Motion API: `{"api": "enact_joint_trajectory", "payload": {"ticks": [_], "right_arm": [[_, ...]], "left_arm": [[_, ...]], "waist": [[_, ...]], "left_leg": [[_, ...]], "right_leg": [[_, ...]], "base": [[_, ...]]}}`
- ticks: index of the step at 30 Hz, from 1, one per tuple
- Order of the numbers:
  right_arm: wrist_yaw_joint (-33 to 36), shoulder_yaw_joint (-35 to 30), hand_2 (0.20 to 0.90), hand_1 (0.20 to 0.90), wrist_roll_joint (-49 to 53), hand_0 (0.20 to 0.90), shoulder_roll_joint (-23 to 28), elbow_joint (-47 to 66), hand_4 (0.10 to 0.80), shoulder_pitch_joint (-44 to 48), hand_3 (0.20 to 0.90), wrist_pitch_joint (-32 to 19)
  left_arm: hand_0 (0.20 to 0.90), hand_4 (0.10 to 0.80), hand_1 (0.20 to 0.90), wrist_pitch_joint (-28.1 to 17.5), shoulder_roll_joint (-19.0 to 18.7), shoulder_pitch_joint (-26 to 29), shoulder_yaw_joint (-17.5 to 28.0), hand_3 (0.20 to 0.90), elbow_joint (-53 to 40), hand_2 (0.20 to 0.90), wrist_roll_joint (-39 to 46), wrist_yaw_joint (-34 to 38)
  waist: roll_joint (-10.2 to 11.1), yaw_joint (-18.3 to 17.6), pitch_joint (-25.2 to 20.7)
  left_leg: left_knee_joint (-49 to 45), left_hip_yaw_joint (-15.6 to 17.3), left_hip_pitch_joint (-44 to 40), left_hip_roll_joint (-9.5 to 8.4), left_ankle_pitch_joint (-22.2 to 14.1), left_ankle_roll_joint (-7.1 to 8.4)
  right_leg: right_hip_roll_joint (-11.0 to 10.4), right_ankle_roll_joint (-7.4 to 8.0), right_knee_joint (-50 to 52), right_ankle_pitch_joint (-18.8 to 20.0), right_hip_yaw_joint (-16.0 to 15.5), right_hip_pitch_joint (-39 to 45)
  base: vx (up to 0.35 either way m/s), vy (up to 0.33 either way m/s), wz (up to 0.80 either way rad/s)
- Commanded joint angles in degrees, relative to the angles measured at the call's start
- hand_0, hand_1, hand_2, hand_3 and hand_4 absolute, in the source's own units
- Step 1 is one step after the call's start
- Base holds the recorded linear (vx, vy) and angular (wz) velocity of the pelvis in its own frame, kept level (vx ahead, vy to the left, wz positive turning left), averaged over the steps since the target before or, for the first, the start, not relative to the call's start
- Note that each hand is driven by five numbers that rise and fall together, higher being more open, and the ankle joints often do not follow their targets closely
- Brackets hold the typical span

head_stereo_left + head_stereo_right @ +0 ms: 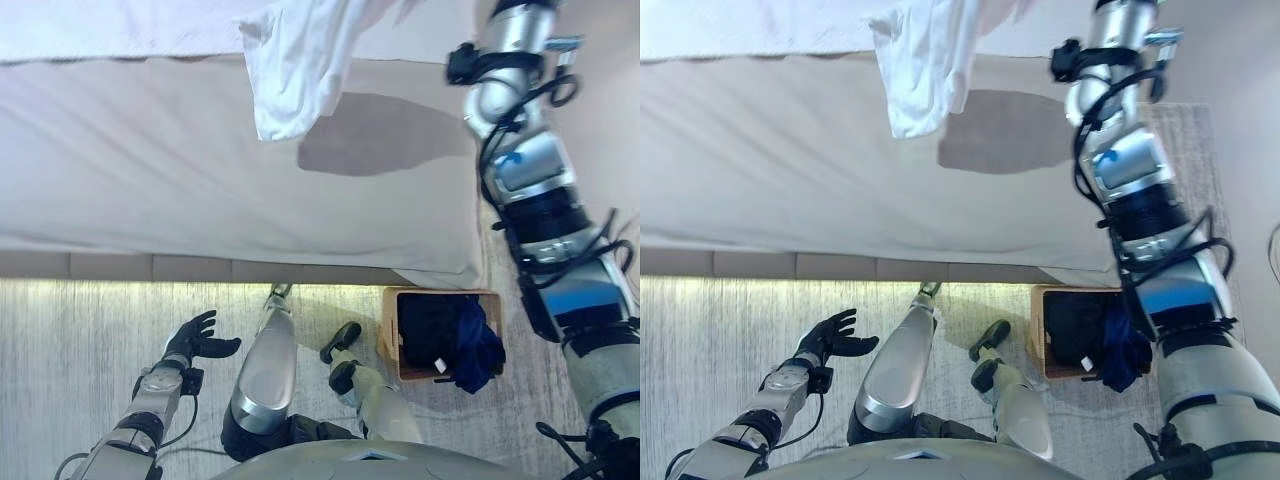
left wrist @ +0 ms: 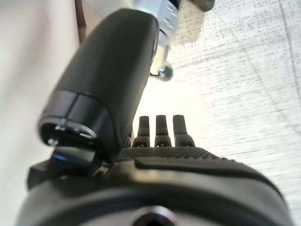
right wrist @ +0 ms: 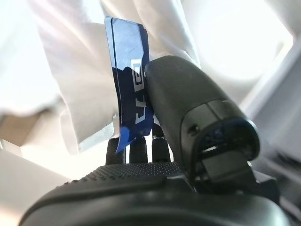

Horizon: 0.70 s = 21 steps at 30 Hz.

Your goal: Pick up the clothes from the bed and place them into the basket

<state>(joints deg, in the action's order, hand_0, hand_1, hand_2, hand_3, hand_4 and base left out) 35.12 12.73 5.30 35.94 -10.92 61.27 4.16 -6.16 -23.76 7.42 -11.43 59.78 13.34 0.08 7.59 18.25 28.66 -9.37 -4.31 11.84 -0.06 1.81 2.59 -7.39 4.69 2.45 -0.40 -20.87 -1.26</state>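
Note:
A white garment (image 1: 300, 70) hangs in the air above the bed (image 1: 150, 160), with its shadow on the sheet beneath it. My right arm reaches up over the bed's right end. In the right wrist view my right hand (image 3: 188, 108) is shut on this white cloth (image 3: 70, 70), with a blue tag (image 3: 127, 84) pinched at the thumb. The tan basket (image 1: 390, 335) stands on the floor by the bed's right corner. It holds dark clothes (image 1: 428, 325), and a blue garment (image 1: 478, 345) hangs over its right rim. My left hand (image 1: 195, 338) is open and empty, low over the floor at the left.
The bed's front edge runs across the view above a pale carpeted floor (image 1: 80, 330). The basket sits close under the bed's right corner, beside my right arm.

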Motion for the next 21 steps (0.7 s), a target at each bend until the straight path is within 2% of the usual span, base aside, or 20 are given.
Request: {"api": "enact_joint_trajectory", "payload": {"ticks": [1, 8, 13, 21], "right_arm": [[1.7, -1.9, 0.3, 0.3, 0.2, 0.3, 5.1, 4.5, 0.1, -1.5, 0.2, -2.2], [-1.6, -5.8, 0.3, 0.3, 3.9, 0.3, 11.5, 5.1, 0.1, -6.4, 0.2, 0.2], [-6.4, -9.8, 0.3, 0.3, 5.8, 0.3, 16.3, 5.3, 0.1, -12.1, 0.2, 1.8], [-11.7, -14.0, 0.3, 0.3, 5.0, 0.3, 18.2, 2.3, 0.1, -21.4, 0.2, 2.5]], "left_arm": [[0.9, 0.8, 0.9, 1.6, 0.8, -4.0, -3.1, 0.9, 2.5, 0.9, -4.1, 1.4], [0.9, 0.8, 0.9, 5.9, 3.3, -2.1, -3.9, 0.9, 4.8, 0.9, -5.7, 0.5], [0.9, 0.8, 0.9, 6.6, 4.3, -2.2, -3.4, 0.9, 6.1, 0.9, -8.0, -0.8], [0.9, 0.8, 0.9, 7.4, 4.1, -2.9, -3.2, 0.9, 6.8, 0.9, -9.1, -1.9]], "waist": [[-1.0, -3.6, -15.6], [-3.2, -10.8, -23.2], [-3.5, -14.4, -25.0], [-3.6, -17.9, -25.3]], "left_leg": [[8.8, 0.4, -8.6, -1.77, -4.0, -4.47], [13.6, 5.7, -15.7, -0.96, -3.6, -3.83], [13.7, 8.0, -18.1, -0.53, -4.5, -3.5], [14.2, 11.2, -19.7, 0.0, -4.8, -2.72]], "right_leg": [[0.8, 1.4, 2.6, 0.5, 2.5, 2.5], [2.3, 0.46, -1.1, 0.7, 6.9, 5.8], [3.2, -0.57, -2.4, -0.4, 9.7, 6.8], [4.7, -0.96, -6.3, 1.2, 12.5, 7.7]], "base": [[0.118, -0.07, -0.34], [0.081, -0.078, -0.37], [0.051, -0.114, -0.31], [-0.005, -0.107, -0.28]]}}
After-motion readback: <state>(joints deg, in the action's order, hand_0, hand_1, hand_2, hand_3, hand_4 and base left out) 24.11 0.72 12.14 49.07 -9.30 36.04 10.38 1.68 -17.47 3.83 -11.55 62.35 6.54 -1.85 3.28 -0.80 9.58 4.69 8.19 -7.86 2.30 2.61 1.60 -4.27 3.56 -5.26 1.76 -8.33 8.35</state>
